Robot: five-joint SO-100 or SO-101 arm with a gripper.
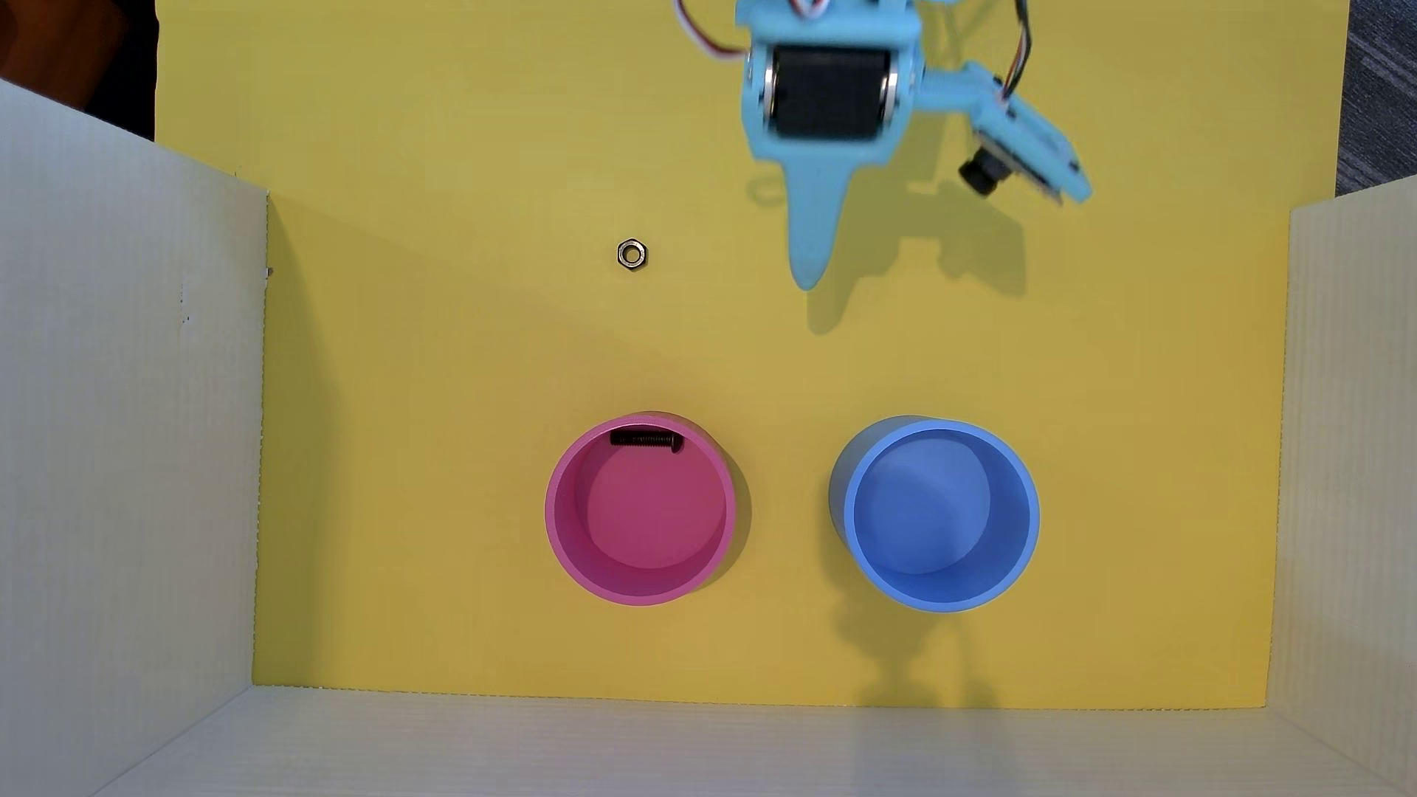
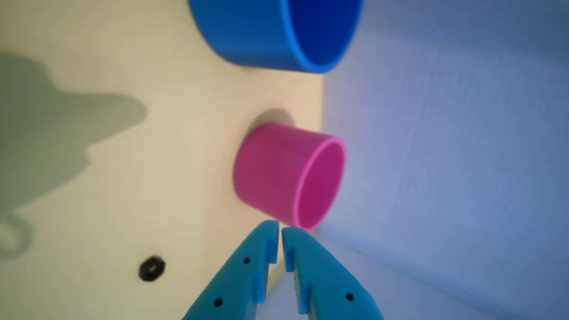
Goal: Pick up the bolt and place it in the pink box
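Since the bolt [image 1: 646, 440] already lay inside the pink box [image 1: 563, 490], against its wall nearest the nut [image 1: 632, 254], I judged the placing done. My tool [image 2: 280, 231] hung empty, nearly clenched, well clear of that box; only retreat remained.

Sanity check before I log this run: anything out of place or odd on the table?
Nothing stands out. The bolt lies inside the pink box, against its wall. The blue cup stands upright and empty, the nut sits alone on the yellow mat.
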